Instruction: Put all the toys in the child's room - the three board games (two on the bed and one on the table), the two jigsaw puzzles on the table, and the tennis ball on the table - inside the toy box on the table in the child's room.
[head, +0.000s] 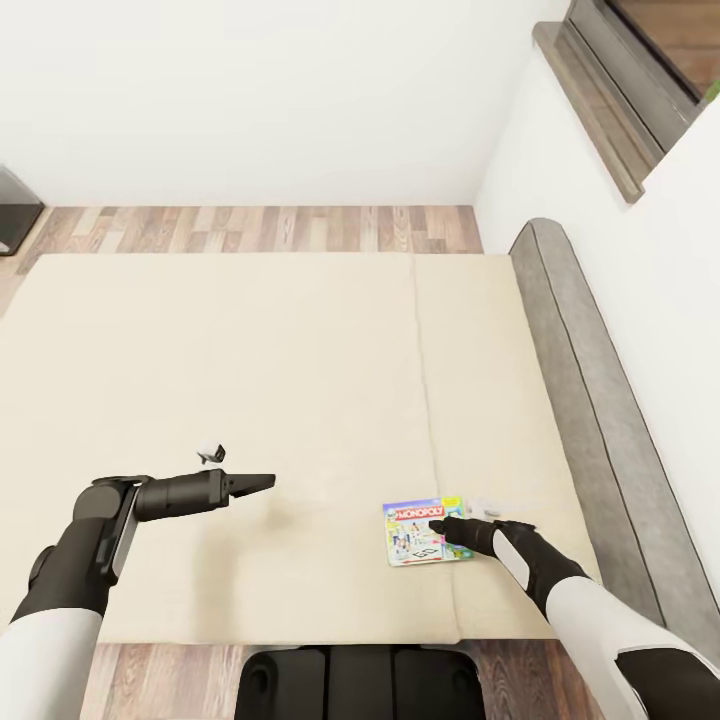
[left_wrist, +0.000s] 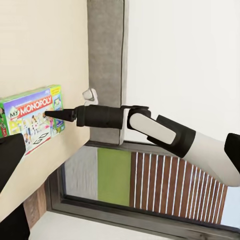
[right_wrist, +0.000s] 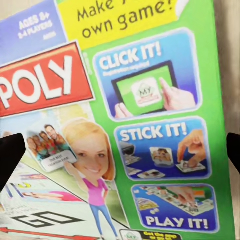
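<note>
One board game, a white-green Monopoly box with red lettering, lies flat on the cream bed near its front edge, across the mattress seam. My right gripper hovers low over the box's right half, open. In the right wrist view its dark fingertips stand at both sides of the box face. The left wrist view shows that gripper pointing at the box. My left gripper hangs open over bare mattress, well left of the game and holding nothing.
A grey padded headboard runs along the bed's right side against the white wall. A window sill sits high on the right. Wood-plank floor lies beyond the bed, and a dark cabinet corner is at far left.
</note>
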